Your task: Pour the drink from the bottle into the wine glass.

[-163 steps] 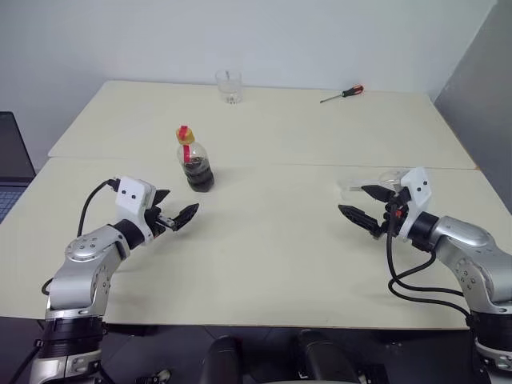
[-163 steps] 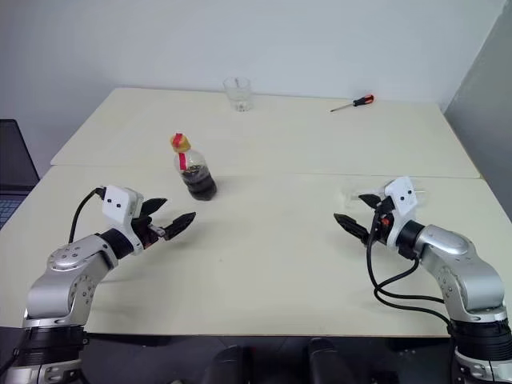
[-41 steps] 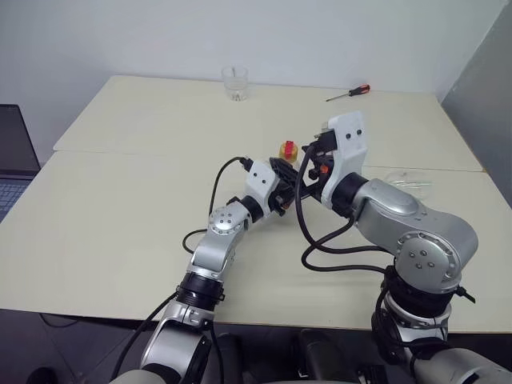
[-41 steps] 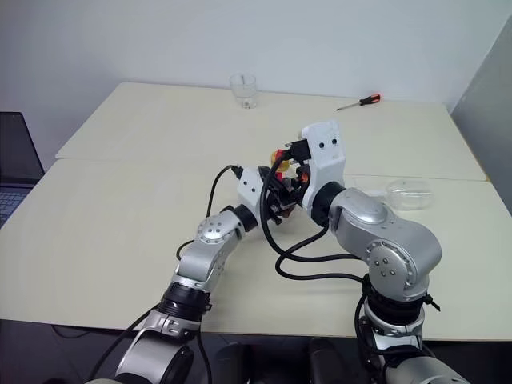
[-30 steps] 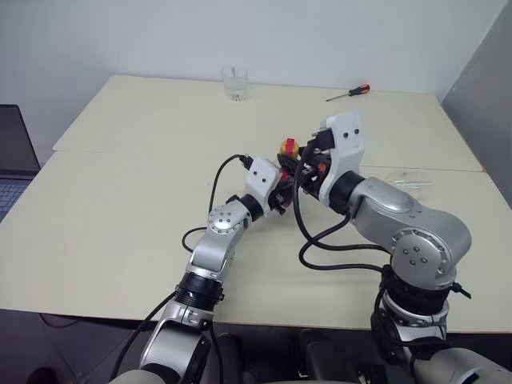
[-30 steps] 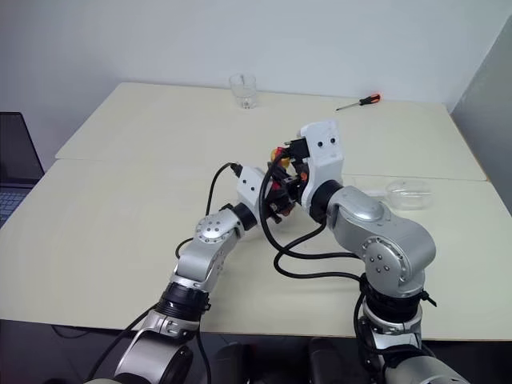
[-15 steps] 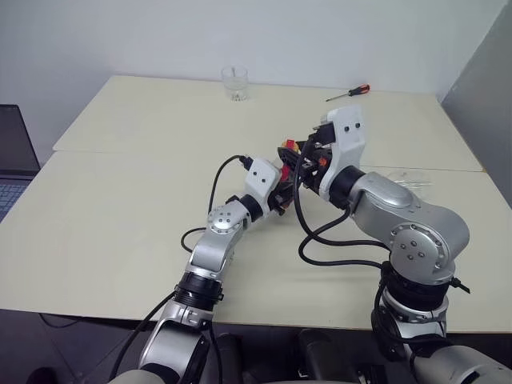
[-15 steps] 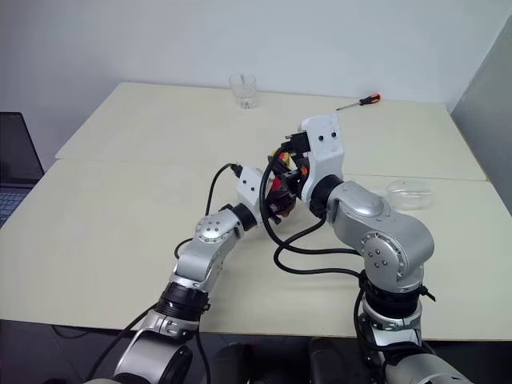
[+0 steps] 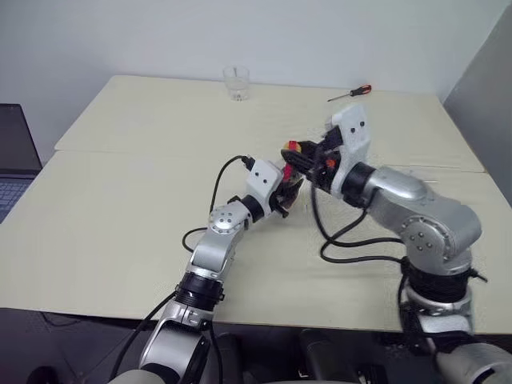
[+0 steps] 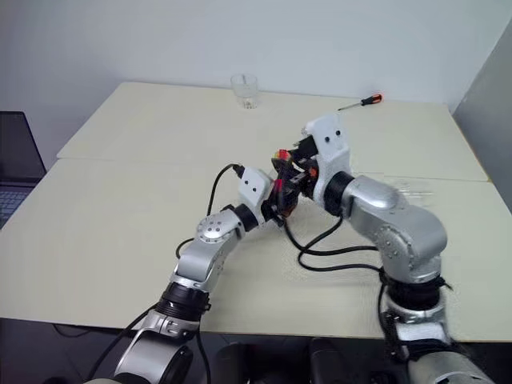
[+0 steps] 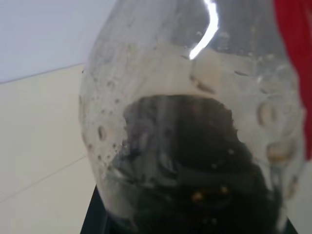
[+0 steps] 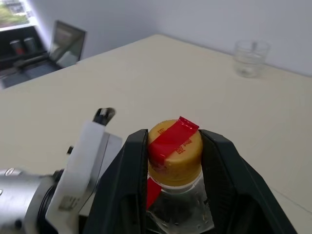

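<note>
The bottle (image 12: 178, 204) is clear and round-bellied, with a yellow cap (image 12: 174, 146) crossed by red tape. It is held up over the middle of the table. The dark drink (image 11: 195, 161) sits in its lower belly. My left gripper (image 9: 288, 192) is shut on the belly from the left. My right gripper (image 9: 308, 160) reaches in from the right, and its black fingers (image 12: 134, 161) are shut on either side of the cap. The wine glass (image 10: 416, 190) lies on its side on the table behind my right arm, partly hidden by it.
A short clear tumbler (image 9: 236, 82) stands at the table's far edge, with a red-handled screwdriver (image 9: 350, 93) to its right. A dark laptop (image 9: 16, 160) sits off the table's left side. A seam between two tabletops (image 9: 120, 152) crosses the table.
My right arm has moved in and up from the right, and its gripper has closed on the bottle's cap. The left arm and the bottle have moved to the middle, with the bottle lifted off the table.
</note>
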